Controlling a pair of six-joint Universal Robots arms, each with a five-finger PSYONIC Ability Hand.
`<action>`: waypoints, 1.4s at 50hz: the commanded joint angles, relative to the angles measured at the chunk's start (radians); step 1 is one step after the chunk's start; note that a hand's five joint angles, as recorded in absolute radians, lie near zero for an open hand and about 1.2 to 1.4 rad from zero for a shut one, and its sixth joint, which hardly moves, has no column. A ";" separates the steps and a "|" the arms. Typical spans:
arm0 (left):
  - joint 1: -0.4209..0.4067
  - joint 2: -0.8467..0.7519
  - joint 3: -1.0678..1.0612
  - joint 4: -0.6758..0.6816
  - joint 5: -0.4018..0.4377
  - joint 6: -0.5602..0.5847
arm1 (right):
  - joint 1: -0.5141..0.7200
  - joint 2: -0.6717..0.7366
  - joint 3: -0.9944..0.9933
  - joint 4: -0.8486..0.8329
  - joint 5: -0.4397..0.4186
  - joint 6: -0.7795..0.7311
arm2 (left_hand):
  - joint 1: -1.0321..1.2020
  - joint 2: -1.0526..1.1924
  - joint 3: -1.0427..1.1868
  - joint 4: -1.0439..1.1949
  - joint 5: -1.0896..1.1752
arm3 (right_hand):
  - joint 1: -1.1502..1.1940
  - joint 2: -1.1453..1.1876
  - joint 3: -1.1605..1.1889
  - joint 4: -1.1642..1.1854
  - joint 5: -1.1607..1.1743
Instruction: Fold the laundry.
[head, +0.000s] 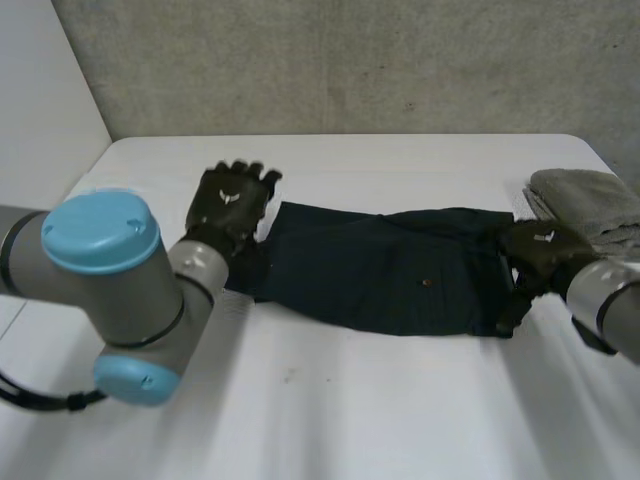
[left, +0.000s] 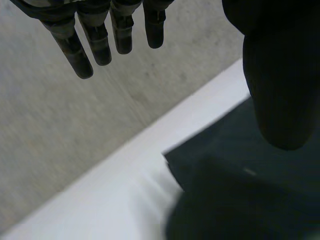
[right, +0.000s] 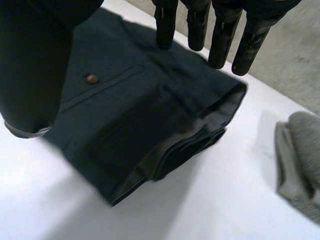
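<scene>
A white table (head: 350, 400) is seen filling the lower two thirds of the head view, backed by a grey wall. A dark blue pair of trousers (head: 390, 270), folded flat into a long strip, is laid across the middle of the frame from centre left to centre right. The robot's left arm (head: 100, 265) is seen large at the lower left of the frame. A folded grey towel (head: 590, 205) is placed at the right edge of the frame, just beyond the trousers' right end and apart from them. The left hand (head: 235, 205) is held over the left end of the trousers; in its wrist view its fingers (left: 80, 52) are shown straight and slightly spread, with nothing gripped, and the thumb is held over the dark cloth (left: 235, 175). The right hand (head: 540, 250) is held at the right end; in its wrist view the fingers (right: 220, 42) are shown straight and apart above the layered waistband edge (right: 200, 135), nothing being clasped, with the towel (right: 300, 160) beside it. A small button (right: 91, 78) is seen on a pocket.
</scene>
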 joint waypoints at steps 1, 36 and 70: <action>0.001 0.014 -0.078 -0.006 0.003 -0.069 | 0.004 0.045 0.113 -0.233 0.003 -0.008 | 0.006 -0.007 -0.014 -0.005 -0.025 | 0.191 0.142 0.139 0.152 0.134; 0.010 0.025 -0.110 -0.005 0.000 -0.071 | -0.265 0.069 0.069 -0.200 -0.011 -0.264 | -0.003 -0.016 -0.022 -0.014 -0.034 | 1.157 1.108 1.105 1.118 1.101; 0.010 0.024 -0.124 -0.003 0.000 -0.072 | -0.065 0.163 0.118 -0.322 -0.020 0.029 | -0.006 -0.019 -0.025 -0.017 -0.037 | 0.314 0.265 0.262 0.275 0.258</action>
